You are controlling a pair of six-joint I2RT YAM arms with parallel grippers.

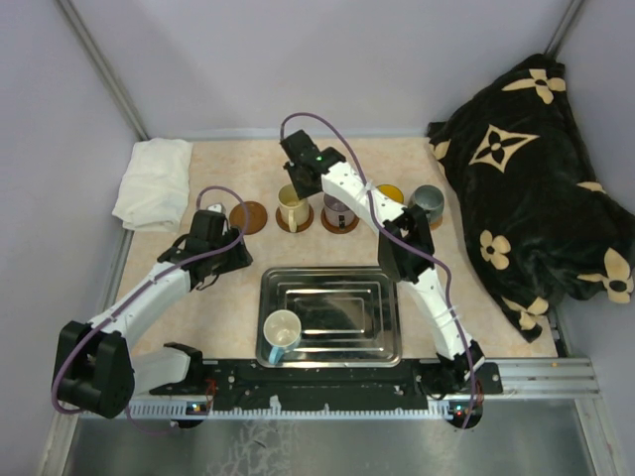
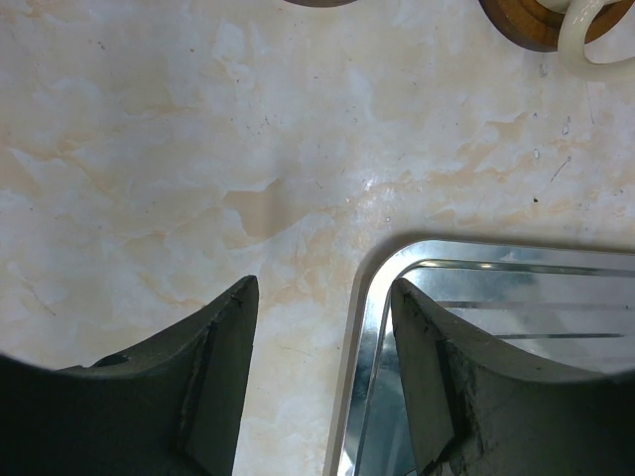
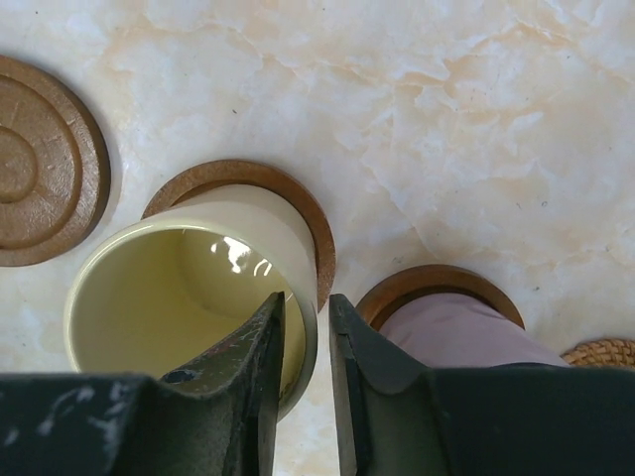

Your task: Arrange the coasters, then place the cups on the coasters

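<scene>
At worktop's (image 1: 228, 317) back, right gripper (image 3: 305, 302), barely parted, straddles cream cup (image 3: 179, 288) seated on its coaster (image 3: 317, 228); left gripper (image 2: 322, 288) open, empty.

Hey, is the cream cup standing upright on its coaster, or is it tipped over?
Upright. The cream cup stands mouth-up with its base on a dark coaster, whose rim shows around it.

A steel tray (image 1: 342, 307) sits at six o'clock on the marbled table (image 1: 466, 288). A white cloth (image 1: 154, 183) lies at ten o'clock. A black flowered blanket (image 1: 536, 188) lies at three.
</scene>
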